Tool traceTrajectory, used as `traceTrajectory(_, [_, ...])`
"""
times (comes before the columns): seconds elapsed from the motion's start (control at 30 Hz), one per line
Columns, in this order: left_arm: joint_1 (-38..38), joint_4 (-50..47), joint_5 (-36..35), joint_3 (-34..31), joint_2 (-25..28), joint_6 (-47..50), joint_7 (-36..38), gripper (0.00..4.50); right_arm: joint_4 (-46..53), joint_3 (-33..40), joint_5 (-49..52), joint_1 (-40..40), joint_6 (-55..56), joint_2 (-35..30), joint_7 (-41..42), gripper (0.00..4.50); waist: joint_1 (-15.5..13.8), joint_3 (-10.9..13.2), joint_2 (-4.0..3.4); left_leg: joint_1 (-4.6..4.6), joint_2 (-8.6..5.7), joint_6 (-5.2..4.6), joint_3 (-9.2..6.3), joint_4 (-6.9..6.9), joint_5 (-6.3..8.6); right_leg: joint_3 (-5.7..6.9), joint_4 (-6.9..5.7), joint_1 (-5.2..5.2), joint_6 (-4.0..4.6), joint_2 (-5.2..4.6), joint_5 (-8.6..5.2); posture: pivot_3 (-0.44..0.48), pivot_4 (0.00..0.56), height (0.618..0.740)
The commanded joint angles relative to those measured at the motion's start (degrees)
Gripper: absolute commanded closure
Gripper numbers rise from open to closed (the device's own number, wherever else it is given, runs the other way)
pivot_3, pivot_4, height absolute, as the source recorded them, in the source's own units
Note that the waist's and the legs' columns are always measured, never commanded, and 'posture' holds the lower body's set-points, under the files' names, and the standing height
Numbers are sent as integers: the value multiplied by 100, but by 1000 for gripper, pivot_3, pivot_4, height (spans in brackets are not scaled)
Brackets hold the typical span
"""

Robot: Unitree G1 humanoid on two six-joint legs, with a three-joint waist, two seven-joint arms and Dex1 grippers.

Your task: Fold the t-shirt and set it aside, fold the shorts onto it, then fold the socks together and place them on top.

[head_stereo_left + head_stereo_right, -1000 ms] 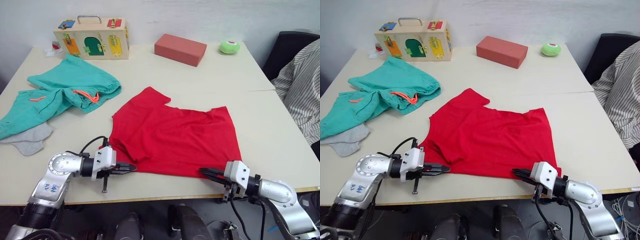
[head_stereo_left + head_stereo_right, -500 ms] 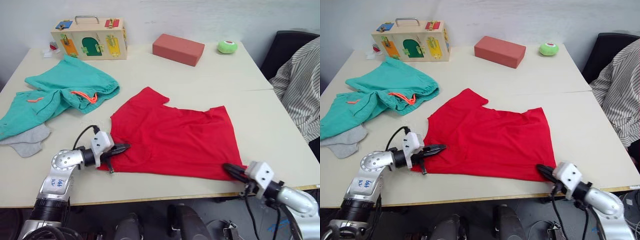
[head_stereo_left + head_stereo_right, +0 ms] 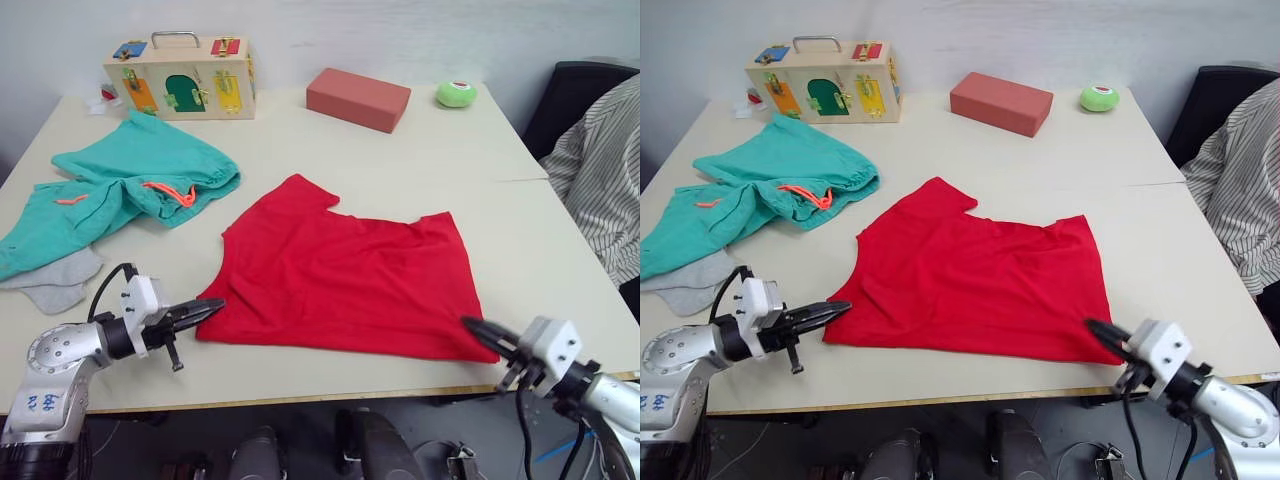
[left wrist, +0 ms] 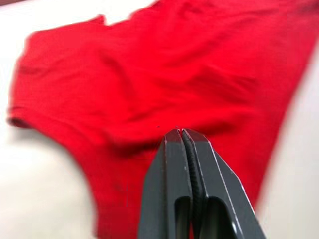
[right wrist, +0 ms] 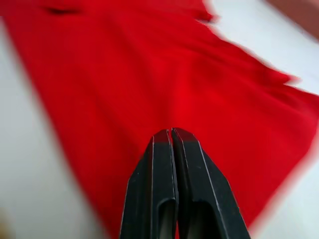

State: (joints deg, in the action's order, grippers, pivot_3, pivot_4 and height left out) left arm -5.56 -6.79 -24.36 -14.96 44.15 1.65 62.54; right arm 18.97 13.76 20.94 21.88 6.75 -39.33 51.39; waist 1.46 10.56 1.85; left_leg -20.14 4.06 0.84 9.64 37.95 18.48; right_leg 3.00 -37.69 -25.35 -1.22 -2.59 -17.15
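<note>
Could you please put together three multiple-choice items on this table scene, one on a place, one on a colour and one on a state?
1. Where do the socks lie?
A. on the t-shirt
B. beside the shorts, partly under their near edge
C. on the wooden box

2. What colour is the drawstring on the shorts?
A. orange-coral
B. white
C. black

3. How does the t-shirt lie?
A. folded in a neat stack
B. hanging off the table edge
C. spread out flat on the table

Answers:
1. B, the grey socks sit at the robot's left, against the teal cloth.
2. A, the cord shows orange-coral on the teal waist.
3. C, the red cloth lies open on the table, with the left tool and the right tool, both shut, at its near corners.
</note>
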Motion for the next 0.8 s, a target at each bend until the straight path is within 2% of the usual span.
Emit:
traceTrajectory(0.03, [-163,-88,330,-67,301,-871,462,3203,229,128,-222,257,147,-392,343,3868,-1,0,0,0,-4,-6,1,1,4,0,2,0,0,-3,0,0,150,740])
traceTrajectory(0.1, [-114,9,390,-21,278,-1046,418,2635,164,160,-308,314,210,-451,353,3288,-4,-1,2,0,-7,-11,1,1,8,0,8,2,-2,-4,2,0,150,740])
traceTrajectory(0.13, [-53,79,474,46,257,-1100,364,2230,46,161,-405,300,289,-476,339,2828,-1,-2,3,0,-7,-35,0,1,21,0,10,3,-3,-4,2,0,150,740])
traceTrajectory(0.17, [30,186,683,179,257,-1223,303,2003,-155,145,-644,248,394,-512,255,2601,2,-2,3,0,-5,-41,0,1,25,0,10,3,-3,-3,2,0,150,740])
traceTrajectory(0.23, [172,374,1026,356,259,-1468,191,1985,-403,105,-907,176,472,-552,189,1989,4,-2,3,0,-7,-41,0,1,25,0,10,3,-3,-3,2,0,150,740])
traceTrajectory(0.3, [368,557,1207,457,217,-1474,-5,1985,-587,74,-1022,31,449,-521,84,1989,8,-2,3,0,-9,-41,1,1,25,0,10,2,-3,-3,2,0,150,740])
traceTrajectory(0.47, [530,931,1593,826,411,-1476,83,1985,-1022,-197,-1361,-193,395,-624,132,1989,32,-12,18,1,-2,-17,4,-1,15,0,10,0,-2,3,2,0,150,740])
traceTrajectory(0.57, [613,1149,1749,956,474,-1419,9,1985,-1188,-298,-1416,-280,325,-652,127,2586,29,-49,46,11,4,-13,6,-1,19,0,10,10,-1,5,1,0,150,740])
traceTrajectory(0.6, [645,1204,1770,999,496,-1370,6,1985,-1212,-311,-1414,-304,298,-656,117,2906,24,-50,48,24,4,-19,6,-1,23,0,12,22,0,4,0,0,150,740])
traceTrajectory(0.67, [700,1300,1791,1099,558,-1103,14,2371,-1249,-368,-1362,-367,199,-682,161,3559,20,-63,48,86,8,-36,7,-12,44,2,29,86,1,4,-1,0,150,740])
traceTrajectory(0.73, [740,1316,1698,1145,567,-689,-15,2849,-1298,-435,-1276,-445,191,-702,252,4243,16,-99,43,108,7,-18,9,-35,65,2,54,107,7,2,-4,0,150,740])
traceTrajectory(0.77, [742,1298,1663,1161,578,-560,-10,3173,-1304,-454,-1251,-469,170,-709,276,4494,16,-117,34,111,6,-21,9,-49,59,2,70,110,7,3,-4,0,150,740])
traceTrajectory(0.8, [728,1262,1626,1170,593,-534,31,3518,-1291,-477,-1203,-495,110,-723,333,4500,17,-133,24,114,5,-24,10,-57,52,2,75,112,6,3,-4,0,150,740])
